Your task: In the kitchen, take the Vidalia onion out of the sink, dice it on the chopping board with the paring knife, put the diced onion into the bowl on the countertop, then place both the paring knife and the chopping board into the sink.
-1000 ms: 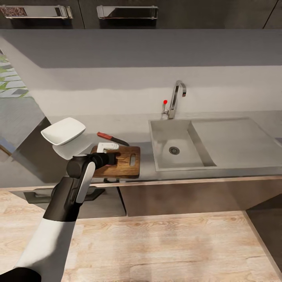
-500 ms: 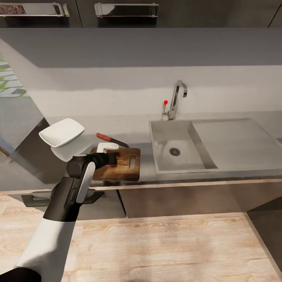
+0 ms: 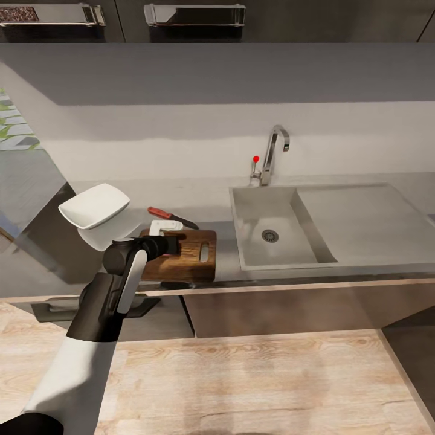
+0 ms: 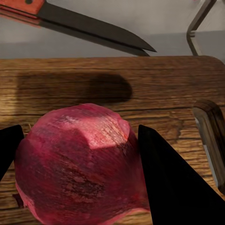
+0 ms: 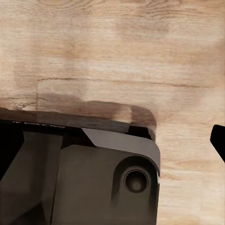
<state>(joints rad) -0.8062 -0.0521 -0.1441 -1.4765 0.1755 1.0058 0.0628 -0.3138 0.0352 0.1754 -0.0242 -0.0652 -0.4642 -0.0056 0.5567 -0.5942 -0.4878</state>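
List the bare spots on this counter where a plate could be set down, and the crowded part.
Free: the draining shelf right of the basin, and the counter behind the knife, between bowl and tap. Crowded: the left end, with bowl, knife, onion and board.

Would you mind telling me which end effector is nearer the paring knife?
The left. The left end effector is over the chopping board, gripping the onion, just in front of the knife. The right wrist camera faces wooden floor beside the robot's base.

Wood-grain chopping board (image 4: 140,89), matt sink (image 3: 272,226), chrome tap (image 3: 273,151), glossy countertop (image 3: 199,196).
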